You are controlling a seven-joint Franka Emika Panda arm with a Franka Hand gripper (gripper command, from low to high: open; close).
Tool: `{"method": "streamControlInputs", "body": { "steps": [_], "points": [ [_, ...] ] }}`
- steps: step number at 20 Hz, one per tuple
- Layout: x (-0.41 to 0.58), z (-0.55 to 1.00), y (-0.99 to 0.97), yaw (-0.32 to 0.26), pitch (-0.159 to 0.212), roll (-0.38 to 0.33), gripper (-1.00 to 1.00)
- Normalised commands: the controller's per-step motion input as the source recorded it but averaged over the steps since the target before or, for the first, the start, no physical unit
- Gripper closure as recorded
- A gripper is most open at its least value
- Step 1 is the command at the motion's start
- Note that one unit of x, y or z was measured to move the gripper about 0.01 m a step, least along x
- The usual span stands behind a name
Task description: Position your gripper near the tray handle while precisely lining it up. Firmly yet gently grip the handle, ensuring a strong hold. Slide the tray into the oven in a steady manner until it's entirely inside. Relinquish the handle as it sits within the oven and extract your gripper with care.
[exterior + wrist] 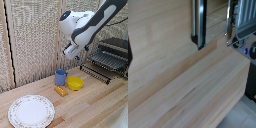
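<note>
The gripper (76, 56) hangs above the wooden table (90, 107), beside the oven (113, 56) at the exterior view's right, holding nothing; its jaws stand wide apart. The tray (108, 60) rests in the oven's open front, its handle (95, 73) at the front edge. A blue mug (60, 77), yellow bowl (75, 83) and white plate (31, 111) sit on the table.

The counter (95, 107) is pale wood planks, smooth with a soft sheen. The arm (87, 27) is glossy white and black plastic. The oven (114, 52) looks like dark and silvery metal; its tray (107, 60) is thin dark metal wire. The plate (31, 111) looks glazed, as do the mug (60, 77) and bowl (75, 83). The backdrop (35, 35) is coarse woven cloth.
</note>
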Motion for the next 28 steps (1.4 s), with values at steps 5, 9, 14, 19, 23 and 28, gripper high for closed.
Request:
{"method": "streamControlInputs", "body": {
  "steps": [5, 9, 14, 19, 23, 28],
  "points": [
    [0.000, -0.10, -0.45, 0.121, -0.008, -0.281, -1.00],
    [0.000, -0.19, -0.45, 0.124, 0.000, -0.272, -1.00],
    [0.028, -0.26, -0.48, 0.121, 0.000, -0.246, -1.00],
    [0.055, -0.24, -0.43, 0.109, 0.000, -0.245, -1.00],
    [0.001, -0.21, -0.43, 0.084, 0.000, -0.265, -1.00],
    [0.051, -0.19, -0.42, 0.118, 0.027, -0.246, -1.00]
  ]
}}
